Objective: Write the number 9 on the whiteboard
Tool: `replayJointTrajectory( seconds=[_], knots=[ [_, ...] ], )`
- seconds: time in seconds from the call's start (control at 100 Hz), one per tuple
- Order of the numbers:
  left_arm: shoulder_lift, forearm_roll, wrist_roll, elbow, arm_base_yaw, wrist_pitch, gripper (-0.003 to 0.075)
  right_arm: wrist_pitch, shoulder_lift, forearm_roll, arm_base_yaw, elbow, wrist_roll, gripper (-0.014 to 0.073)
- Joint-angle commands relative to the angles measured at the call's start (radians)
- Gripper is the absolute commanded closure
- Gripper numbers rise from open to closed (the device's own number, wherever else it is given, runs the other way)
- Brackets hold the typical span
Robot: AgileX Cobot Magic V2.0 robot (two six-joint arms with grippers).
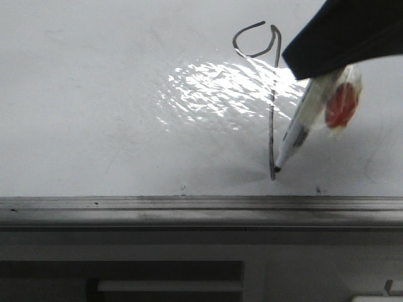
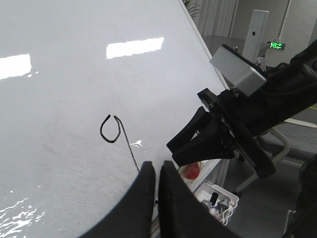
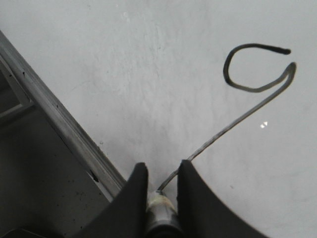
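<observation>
The number 9 is drawn in thin black line on the whiteboard, a small loop on top and a long tail running down toward the board's near edge. My right gripper is shut on a white marker, whose black tip touches the board beside the tail's lower end. In the right wrist view the marker sits between the fingers of the right gripper, with the number 9 stretching away from it. My left gripper hangs shut and empty over the board, near the number 9.
The board's grey metal frame runs along the near edge, just below the marker tip. A red piece in clear wrap is fixed to the marker. A white tray of markers stands beyond the board's edge. Glare covers the middle.
</observation>
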Motion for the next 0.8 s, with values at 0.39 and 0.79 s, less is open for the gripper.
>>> replayJointTrajectory(
  seconds=[0.39, 0.79],
  knots=[
    [0.31, -0.015, -0.009, -0.058, -0.003, 0.153, 0.035, 0.113, -0.1, -0.008, 0.282, -0.145, -0.081, 0.0662],
    [0.539, -0.017, 0.263, -0.198, -0.003, 0.305, 0.0335, 0.079, -0.098, 0.068, 0.371, -0.145, -0.225, 0.0662]
  ],
)
